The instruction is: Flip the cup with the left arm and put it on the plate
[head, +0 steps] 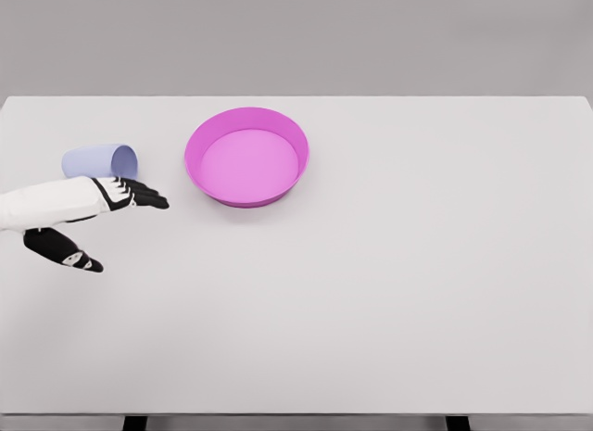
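Note:
A pale lavender cup (98, 159) lies on its side at the left of the table, its mouth facing right toward the plate. The plate (206, 183) is a magenta round dish with a raised rim, standing right of the cup near the table's far middle. My left hand (111, 222) comes in from the left edge, just in front of the cup, with black fingers (141, 196) stretched out flat and the thumb (67, 253) spread apart lower down. The hand is open and holds nothing; its upper fingers lie right beside the cup's near side.
The white table (389, 292) stretches wide to the right and front of the plate. Its front edge runs along the bottom of the view.

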Action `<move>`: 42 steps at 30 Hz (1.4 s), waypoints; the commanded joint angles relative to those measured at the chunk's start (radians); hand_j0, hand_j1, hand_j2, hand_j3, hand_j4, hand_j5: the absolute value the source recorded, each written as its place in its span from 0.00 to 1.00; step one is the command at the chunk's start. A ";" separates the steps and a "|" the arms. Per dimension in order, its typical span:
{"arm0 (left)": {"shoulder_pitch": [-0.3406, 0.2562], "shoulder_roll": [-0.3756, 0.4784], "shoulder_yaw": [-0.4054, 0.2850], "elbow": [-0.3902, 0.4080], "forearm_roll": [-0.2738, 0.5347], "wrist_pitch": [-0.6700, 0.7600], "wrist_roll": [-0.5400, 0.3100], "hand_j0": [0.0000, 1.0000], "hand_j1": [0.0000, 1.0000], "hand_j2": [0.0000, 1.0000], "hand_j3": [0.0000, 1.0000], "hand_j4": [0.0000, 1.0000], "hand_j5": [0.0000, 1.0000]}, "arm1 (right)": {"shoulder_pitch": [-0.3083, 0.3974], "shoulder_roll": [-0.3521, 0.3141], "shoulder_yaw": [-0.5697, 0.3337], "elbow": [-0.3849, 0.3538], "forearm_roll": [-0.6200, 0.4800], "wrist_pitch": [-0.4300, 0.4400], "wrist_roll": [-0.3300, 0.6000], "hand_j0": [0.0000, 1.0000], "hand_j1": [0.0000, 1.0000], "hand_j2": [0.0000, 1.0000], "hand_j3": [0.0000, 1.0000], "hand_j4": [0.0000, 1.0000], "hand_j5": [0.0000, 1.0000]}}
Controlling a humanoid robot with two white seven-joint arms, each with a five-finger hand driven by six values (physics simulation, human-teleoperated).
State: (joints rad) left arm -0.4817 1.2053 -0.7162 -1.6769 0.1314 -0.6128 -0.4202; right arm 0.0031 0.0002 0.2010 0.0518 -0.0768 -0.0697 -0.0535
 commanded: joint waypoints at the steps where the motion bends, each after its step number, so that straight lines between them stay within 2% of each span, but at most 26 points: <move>1: 0.000 0.007 -0.003 -0.004 0.008 0.002 0.000 1.00 1.00 1.00 1.00 1.00 1.00 | 0.000 0.000 0.008 -0.004 0.002 -0.001 0.003 1.00 1.00 1.00 1.00 1.00 1.00; 2: 0.000 0.008 -0.003 0.014 0.020 0.002 0.000 1.00 1.00 1.00 1.00 1.00 1.00 | 0.002 0.000 0.000 0.003 0.000 0.001 0.000 1.00 1.00 1.00 1.00 1.00 1.00; 4: -0.020 0.005 -0.002 0.115 0.122 0.002 0.000 1.00 1.00 1.00 1.00 1.00 1.00 | 0.014 0.000 -0.003 0.005 0.000 0.001 0.000 1.00 1.00 1.00 1.00 1.00 1.00; 5: -0.049 -0.004 -0.002 0.167 0.131 0.002 0.000 1.00 1.00 1.00 1.00 1.00 1.00 | 0.014 0.000 -0.003 0.002 0.000 0.001 0.000 1.00 1.00 1.00 1.00 1.00 1.00; 9: -0.067 -0.065 -0.003 0.287 0.119 0.002 0.000 1.00 1.00 1.00 1.00 1.00 1.00 | 0.014 0.000 -0.003 0.003 0.000 0.001 0.000 1.00 1.00 1.00 1.00 1.00 1.00; 11: -0.075 -0.070 -0.003 0.296 0.116 0.002 0.000 1.00 1.00 1.00 1.00 1.00 1.00 | 0.014 0.000 -0.003 0.003 0.000 0.001 0.000 1.00 1.00 1.00 1.00 1.00 1.00; 14: -0.136 -0.105 -0.006 0.344 0.126 0.002 0.008 1.00 1.00 1.00 1.00 1.00 1.00 | 0.014 0.000 -0.003 0.003 0.000 0.001 0.000 1.00 1.00 1.00 1.00 1.00 1.00; 17: -0.182 -0.170 -0.068 0.388 0.123 0.002 0.014 1.00 1.00 1.00 1.00 1.00 1.00 | 0.014 0.000 -0.003 0.003 0.000 0.001 0.000 1.00 1.00 1.00 1.00 1.00 1.00; 21: -0.187 -0.176 -0.074 0.396 0.116 0.002 -0.072 1.00 1.00 1.00 1.00 1.00 1.00 | 0.014 0.000 -0.003 0.003 0.000 0.001 0.000 1.00 1.00 1.00 1.00 1.00 1.00; 24: -0.215 -0.179 -0.074 0.411 0.117 0.002 -0.078 1.00 1.00 1.00 1.00 1.00 1.00 | 0.014 0.000 -0.003 0.003 0.000 0.001 0.000 1.00 1.00 1.00 1.00 1.00 1.00; 27: -0.242 -0.246 -0.075 0.542 0.106 0.002 -0.081 1.00 1.00 1.00 1.00 1.00 1.00 | 0.014 0.000 -0.003 0.003 0.000 0.001 0.000 1.00 1.00 1.00 1.00 1.00 1.00; 28: -0.248 -0.257 -0.075 0.563 0.099 0.002 -0.081 1.00 1.00 1.00 1.00 1.00 1.00 | 0.014 0.000 -0.003 0.003 0.000 0.001 0.000 1.00 1.00 1.00 1.00 1.00 1.00; 29: -0.250 -0.263 -0.078 0.571 0.099 0.002 -0.083 1.00 1.00 1.00 1.00 1.00 1.00 | 0.014 0.000 -0.003 0.003 0.000 0.001 0.000 1.00 1.00 1.00 1.00 1.00 1.00; 32: -0.310 -0.279 -0.164 0.631 0.097 0.002 -0.081 1.00 1.00 1.00 1.00 1.00 1.00 | 0.014 0.000 -0.003 0.003 0.000 0.001 0.000 1.00 1.00 1.00 1.00 1.00 1.00; 34: -0.310 -0.296 -0.167 0.667 0.096 0.002 -0.081 1.00 1.00 1.00 1.00 1.00 1.00 | 0.014 0.000 -0.003 0.003 0.000 0.001 0.000 1.00 1.00 1.00 1.00 1.00 1.00; 38: -0.314 -0.311 -0.183 0.687 0.096 0.002 -0.081 1.00 1.00 1.00 1.00 1.00 1.00 | 0.014 0.000 -0.003 0.003 0.000 0.001 0.000 1.00 1.00 1.00 1.00 1.00 1.00; 42: -0.327 -0.319 -0.184 0.763 0.091 0.002 -0.083 1.00 1.00 1.00 1.00 1.00 1.00 | 0.014 0.000 -0.003 0.003 0.000 0.001 0.000 1.00 1.00 1.00 1.00 1.00 1.00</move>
State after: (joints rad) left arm -0.8192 0.8917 -0.8984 -0.9493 0.2158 -0.6129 -0.5029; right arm 0.0169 0.0001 0.1979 0.0551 -0.0765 -0.0690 -0.0538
